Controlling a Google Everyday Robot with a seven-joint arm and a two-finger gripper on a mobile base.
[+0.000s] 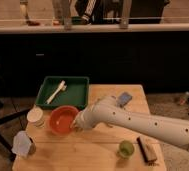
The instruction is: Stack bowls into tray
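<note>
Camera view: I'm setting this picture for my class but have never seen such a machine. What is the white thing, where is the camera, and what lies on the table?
The white tube coming in from the right is a robot arm. Its gripper, the two-finger hand at its tip, is at the right rim of the red-orange bowl. Whether it holds the bowl cannot be told. The single camera looks down from above on a wooden table. Behind the bowl lies a dark green tray with a white utensil in it. Left of the bowl stands a white lidded container. Elsewhere lie a lime-green cup, a dark block, a blue object and a pale bag-like object.
</note>
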